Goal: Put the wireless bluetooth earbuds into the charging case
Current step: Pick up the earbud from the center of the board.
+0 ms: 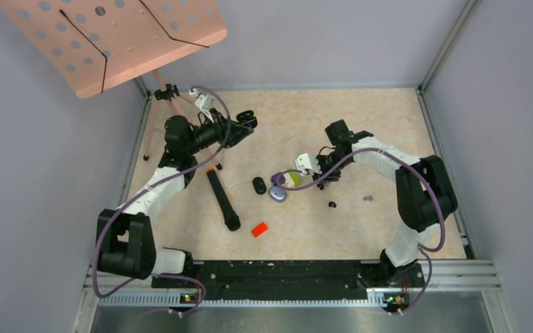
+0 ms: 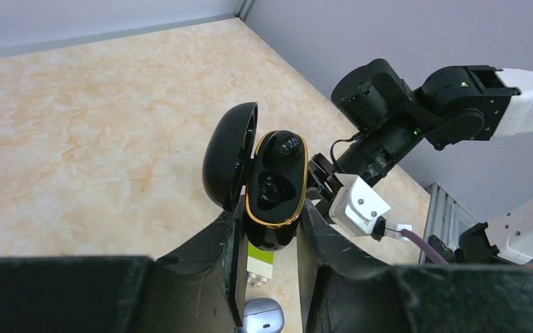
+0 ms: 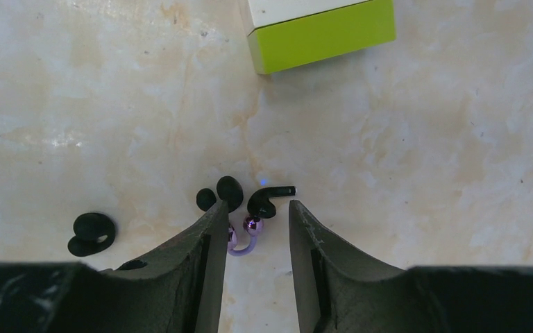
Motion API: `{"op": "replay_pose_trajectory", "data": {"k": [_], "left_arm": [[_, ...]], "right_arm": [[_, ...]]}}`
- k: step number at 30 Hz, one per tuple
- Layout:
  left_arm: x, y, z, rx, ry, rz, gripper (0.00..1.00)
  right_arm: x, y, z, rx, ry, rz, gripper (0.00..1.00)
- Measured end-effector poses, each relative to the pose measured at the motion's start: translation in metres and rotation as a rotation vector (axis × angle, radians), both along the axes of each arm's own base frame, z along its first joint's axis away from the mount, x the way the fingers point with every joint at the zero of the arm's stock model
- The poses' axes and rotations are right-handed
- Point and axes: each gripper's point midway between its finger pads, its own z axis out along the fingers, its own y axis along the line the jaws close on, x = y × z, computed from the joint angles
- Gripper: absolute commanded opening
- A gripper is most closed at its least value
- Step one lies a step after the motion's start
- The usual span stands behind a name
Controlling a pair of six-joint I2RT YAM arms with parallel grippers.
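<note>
A glossy black charging case (image 2: 275, 182) with a gold rim has its lid hinged open, and my left gripper (image 2: 271, 208) is shut on its lower body, holding it above the table. One black earbud (image 2: 282, 147) sits in its upper socket; the lower socket looks hollow. In the top view this case (image 1: 247, 117) is at the back left. My right gripper (image 3: 258, 205) is open, low over the table. A black earbud (image 3: 271, 200) and a pale purple earbud (image 3: 246, 234) lie between its fingertips. Another black earbud (image 3: 225, 192) lies just past the left fingertip.
A green-and-white block (image 1: 292, 179), a purple case (image 1: 277, 193) and a shut black case (image 1: 259, 185) lie mid-table. A long black bar (image 1: 223, 200) and a red block (image 1: 259, 229) lie nearer. A loose black bud (image 1: 332, 205) and purple buds (image 1: 368, 198) lie right. A pink perforated stand (image 1: 111, 35) overhangs the back left.
</note>
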Motion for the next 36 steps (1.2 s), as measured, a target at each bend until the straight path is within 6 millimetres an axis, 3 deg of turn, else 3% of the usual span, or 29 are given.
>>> {"op": "replay_pose_trajectory", "data": {"k": [16,25,36], "left_arm": [[0.003,0.005,-0.003,0.001,0.007,0.018,0.0],[0.003,0.008,-0.001,0.0,0.003,0.026,0.0],[0.003,0.009,-0.001,-0.003,0.006,0.034,0.0]], "right_arm": [[0.001,-0.005,-0.021,-0.073,0.016,0.068,0.28],[0.012,-0.006,-0.024,-0.098,0.011,0.063,0.25],[0.01,-0.009,-0.028,-0.119,0.023,0.053,0.21]]}}
